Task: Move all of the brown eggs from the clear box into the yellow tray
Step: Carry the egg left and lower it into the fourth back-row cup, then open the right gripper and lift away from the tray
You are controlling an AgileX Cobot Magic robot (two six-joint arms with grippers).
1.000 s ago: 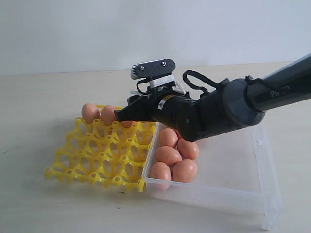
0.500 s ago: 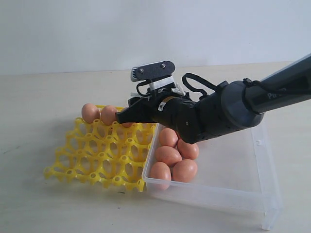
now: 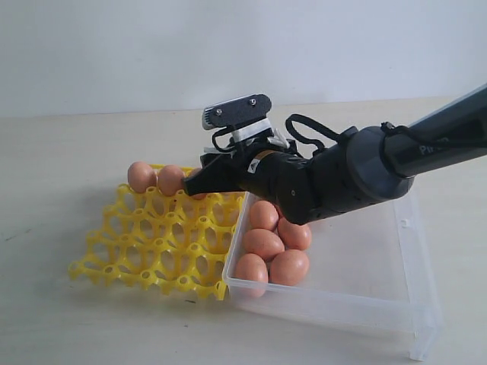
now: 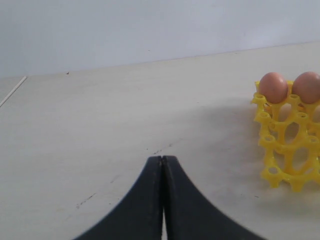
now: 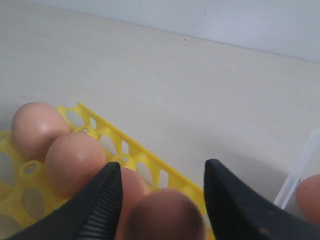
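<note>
Exterior view: the right gripper [image 3: 196, 181] is being held at centre frame over the far edge of the yellow tray [image 3: 152, 243]. Two eggs [image 3: 141, 176] are sitting at the tray's upper left. Five brown eggs [image 3: 264, 244] are lying in the clear box [image 3: 365, 304], lower right.

Left wrist view: the left gripper [image 4: 162, 197] is being held shut and empty at bottom centre.

Right wrist view: one egg [image 5: 162, 215] is sitting between the fingers at bottom centre.

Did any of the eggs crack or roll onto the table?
No, nothing stands out. The brown eggs look whole, and none lies on the table. They are all at the yellow tray or in the clear box.
</note>
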